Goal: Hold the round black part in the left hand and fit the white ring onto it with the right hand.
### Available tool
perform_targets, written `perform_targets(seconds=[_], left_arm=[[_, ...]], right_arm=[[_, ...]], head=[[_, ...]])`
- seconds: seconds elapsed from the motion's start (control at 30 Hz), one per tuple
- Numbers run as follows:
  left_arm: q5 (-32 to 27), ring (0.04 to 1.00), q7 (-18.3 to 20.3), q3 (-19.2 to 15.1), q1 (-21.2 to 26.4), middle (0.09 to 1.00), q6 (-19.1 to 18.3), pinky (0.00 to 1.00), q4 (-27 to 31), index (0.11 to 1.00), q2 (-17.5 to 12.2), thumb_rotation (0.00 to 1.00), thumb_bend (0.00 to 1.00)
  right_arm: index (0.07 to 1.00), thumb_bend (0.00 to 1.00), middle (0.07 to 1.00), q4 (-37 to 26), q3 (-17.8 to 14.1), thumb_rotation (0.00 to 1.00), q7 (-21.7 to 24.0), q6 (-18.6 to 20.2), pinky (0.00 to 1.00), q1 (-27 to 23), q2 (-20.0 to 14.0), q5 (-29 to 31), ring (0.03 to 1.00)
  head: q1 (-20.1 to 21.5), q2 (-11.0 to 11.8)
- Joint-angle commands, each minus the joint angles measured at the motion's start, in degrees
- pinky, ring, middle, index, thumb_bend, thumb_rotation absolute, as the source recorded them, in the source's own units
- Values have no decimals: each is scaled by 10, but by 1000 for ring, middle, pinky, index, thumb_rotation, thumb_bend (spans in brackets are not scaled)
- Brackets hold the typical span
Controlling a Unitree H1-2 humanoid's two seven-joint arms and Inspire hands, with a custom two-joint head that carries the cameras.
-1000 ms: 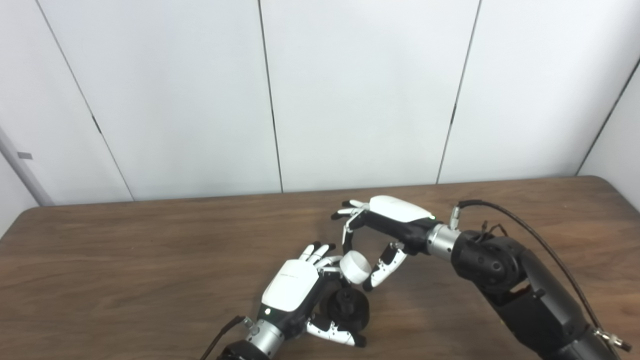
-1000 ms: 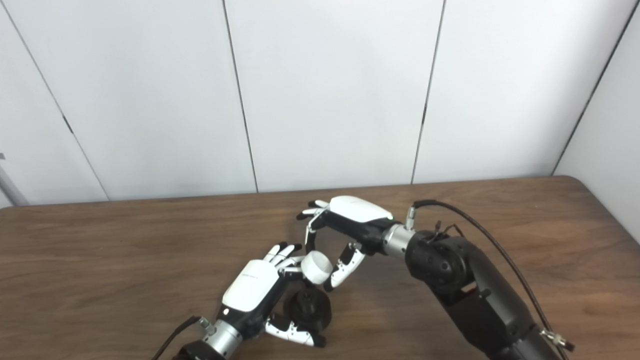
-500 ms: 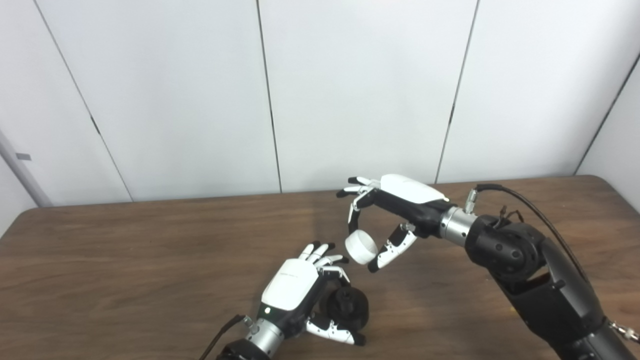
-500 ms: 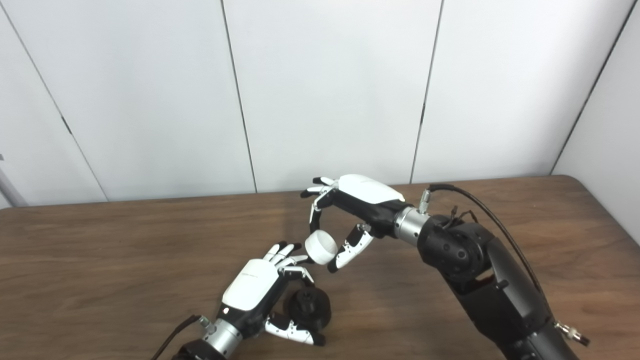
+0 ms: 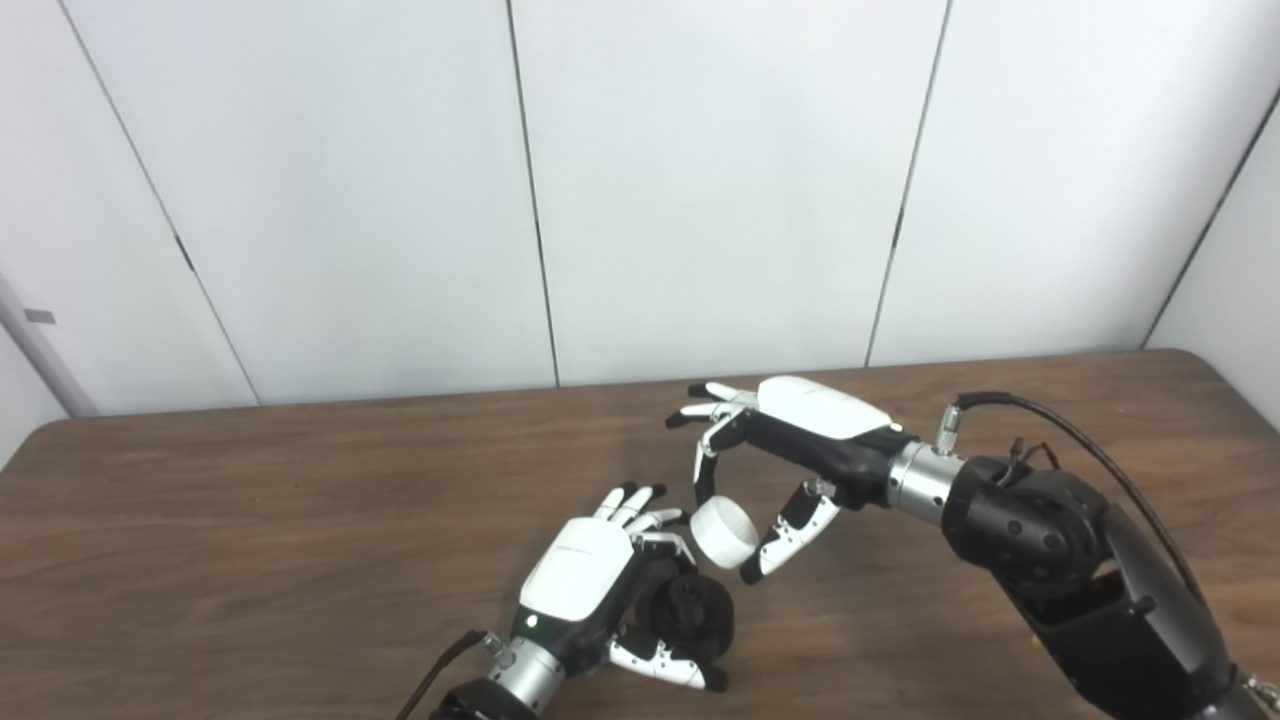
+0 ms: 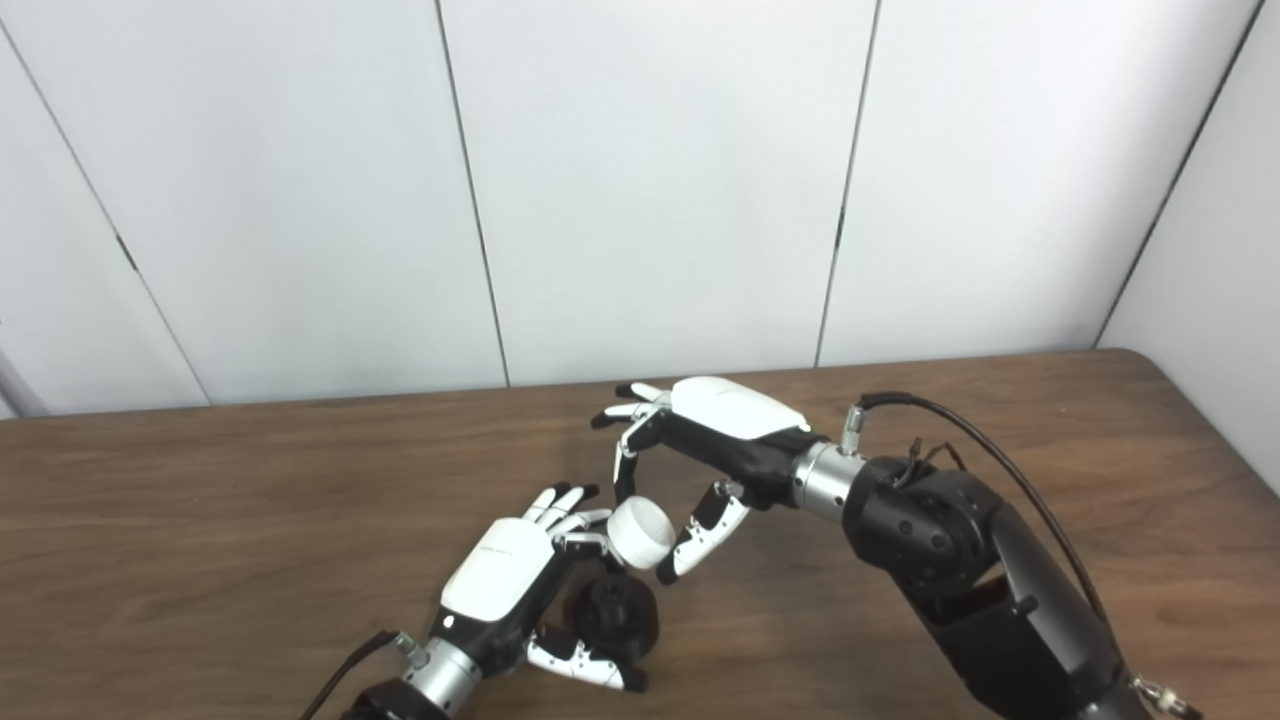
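Left hand (image 5: 585, 570) clamped on round black part (image 5: 692, 612); right hand (image 5: 790, 440) pinches white ring (image 5: 724, 533). Ring just above the part; contact indeterminate.

No readable text; views perhaps too coarse.

White ring (image 5: 724, 534), black round part (image 5: 692, 613), brown wood-grain table (image 5: 250, 520).

White ring (image 5: 724, 533): held in the air beside the left hand (image 5: 590, 578) a second ago, raised clear half a second ago, now lowered again, just above the black part (image 5: 692, 612) and close to the left fingers. Right hand (image 5: 775, 462): pinching the ring throughout, raised and drawn back, then dropped forward again. Camera view: shifted slightly.
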State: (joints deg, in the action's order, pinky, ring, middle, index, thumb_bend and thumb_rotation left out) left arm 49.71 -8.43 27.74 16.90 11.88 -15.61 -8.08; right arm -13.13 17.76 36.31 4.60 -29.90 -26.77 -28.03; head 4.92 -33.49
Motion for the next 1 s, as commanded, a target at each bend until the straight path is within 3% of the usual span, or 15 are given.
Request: perform_targets(seconds=[0.0,0.5,0.97], left_arm=[[-3,969,-8,13,-54,845,-2,1000,-51,480,-6,47,520],[-4,967,-5,12,-60,845,-8,1000,-35,479,-2,47,520],[-7,964,8,14,-75,848,-13,1000,-6,479,-2,47,520]], right_arm=[[475,517,910,-24,-3,127,5,7,980,-15,-8,5,1000],[474,518,906,-25,12,127,30,6,975,-10,-8,2,1000],[474,518,908,-1,30,128,20,-12,993,-3,9,3,1000]], head=[[1,-2],[-5,-13],[-12,-22]])
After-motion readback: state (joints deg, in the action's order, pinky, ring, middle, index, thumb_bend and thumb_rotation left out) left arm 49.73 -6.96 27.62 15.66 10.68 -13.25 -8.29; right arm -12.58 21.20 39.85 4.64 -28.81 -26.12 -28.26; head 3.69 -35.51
